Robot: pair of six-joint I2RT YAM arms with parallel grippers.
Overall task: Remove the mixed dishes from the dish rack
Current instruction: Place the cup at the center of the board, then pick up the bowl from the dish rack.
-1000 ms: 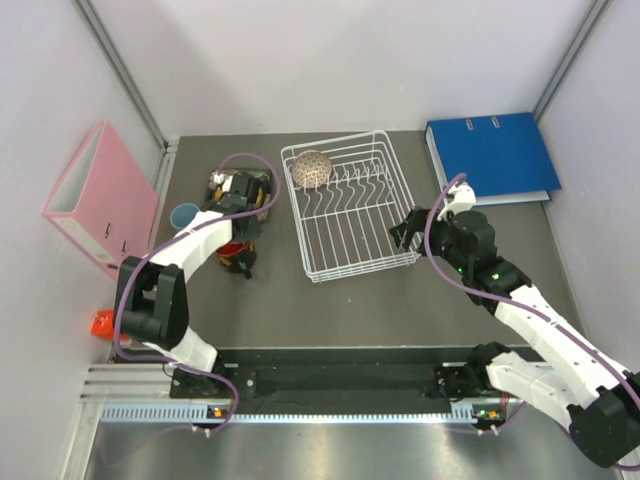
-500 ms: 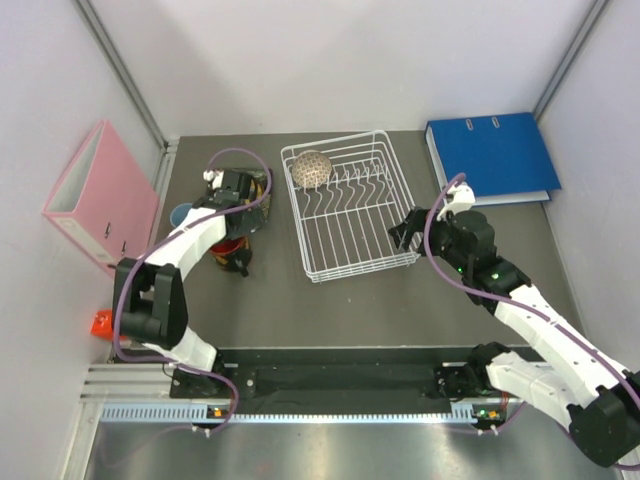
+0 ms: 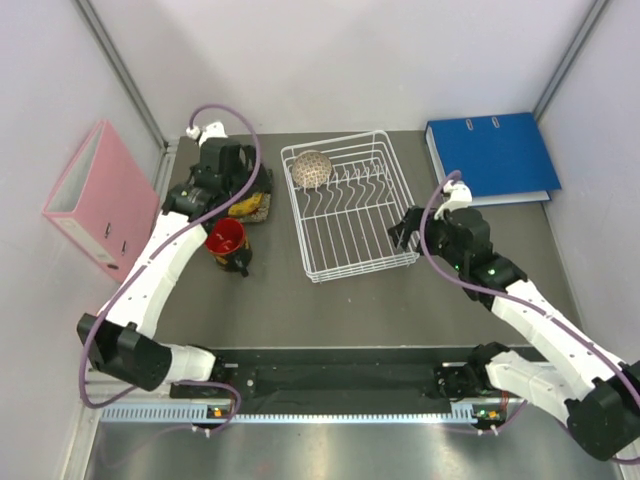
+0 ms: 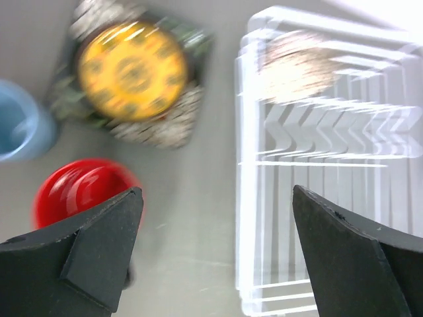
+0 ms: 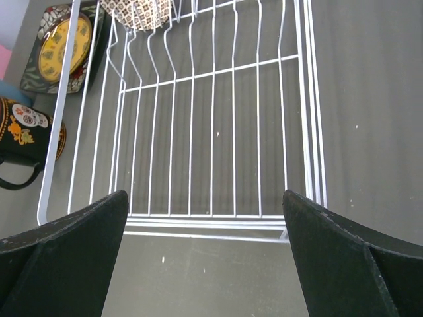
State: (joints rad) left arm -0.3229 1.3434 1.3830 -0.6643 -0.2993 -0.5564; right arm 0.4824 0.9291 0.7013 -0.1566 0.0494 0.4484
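The bowl sits at 3 o'clock from the wide-open left claw, nearer it than the wide-open right claw, both empty.

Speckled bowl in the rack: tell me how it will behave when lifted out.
The speckled bowl looks like glazed ceramic: probably rigid, fairly heavy, breakable. It seems propped on edge in the dish rack, so a nudge may roll it along the wires.
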